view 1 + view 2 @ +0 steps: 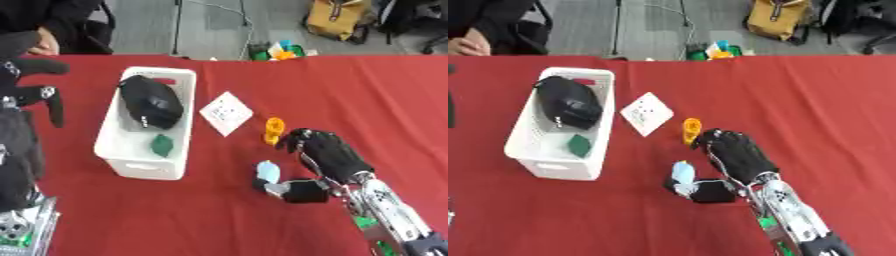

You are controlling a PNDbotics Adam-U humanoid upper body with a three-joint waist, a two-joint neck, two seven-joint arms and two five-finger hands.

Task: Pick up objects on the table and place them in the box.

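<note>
Box (112,150), white plastic with slotted handles, sits well to the left of the right hand (328,152), already loaded with a bulky black pouch (150,102) and a small dark green piece (162,145). Seen from the left eye: right hand lowered palm-down on the red cloth-covered worktop (350,95), fingers curled toward an orange ring-shaped toy (274,130) touching its fingertips, thumb stretched toward the near side beside a pale blue oval object (268,171). Whether the orange toy is actually pinched cannot be told; apparently a reach for the next pick. White card with small dots (226,113) lying flat as a diamond between hand and box, beyond the fingertips to the left. Left hand (31,95) raised at the far left edge, black fingers spread and hanging, idle, holding nothing.

Seen from the right eye: same right hand, glossy black shell over the knuckles, silver wrist with green fittings trailing toward the lower corner. Orange toy just at the fingertips, ribbed and plastic-looking. Pale blue object by the thumb, smooth and rounded, with something dark beneath it that cannot be made out. Box interior partly open beyond the pouch, likely room for the remaining small items.
</note>
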